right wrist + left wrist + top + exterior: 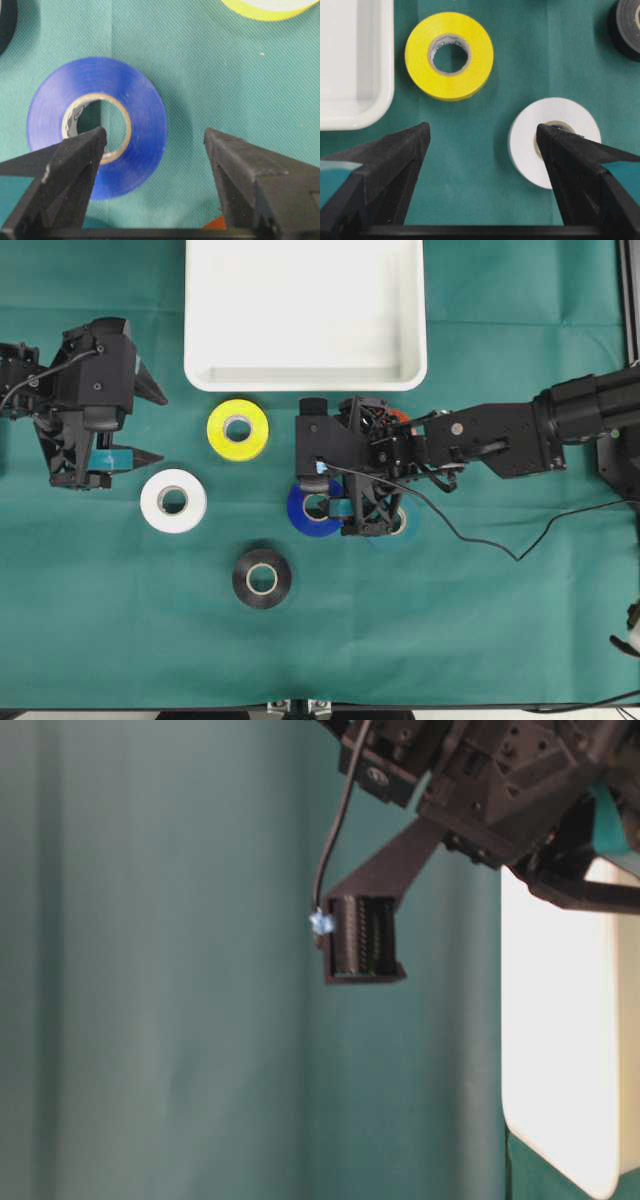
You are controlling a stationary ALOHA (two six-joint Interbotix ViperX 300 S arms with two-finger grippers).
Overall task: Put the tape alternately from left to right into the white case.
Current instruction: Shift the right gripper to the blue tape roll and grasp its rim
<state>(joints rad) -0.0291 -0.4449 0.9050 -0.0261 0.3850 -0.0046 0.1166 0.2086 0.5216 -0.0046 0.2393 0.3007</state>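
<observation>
The white case (305,378) lies at the top middle, with nothing in it that I can see. On the green cloth lie a yellow tape (238,410), a white tape (173,480), a black tape (262,560) and a blue tape (300,515). My right gripper (318,475) hangs open over the blue tape (145,117). One of its fingers (80,160) covers the roll's core, and the other stands beyond the roll's edge. A teal tape (410,532) and a red-orange tape (400,415) peek out from under that arm. My left gripper (150,425) is open at the left, its jaws empty, short of the white tape (525,135).
In the left wrist view the case corner (370,117) is at the upper left, the yellow tape (480,50) above the jaws, and the black tape (625,35) at the top right. A black cable (470,540) trails from the right arm across the cloth.
</observation>
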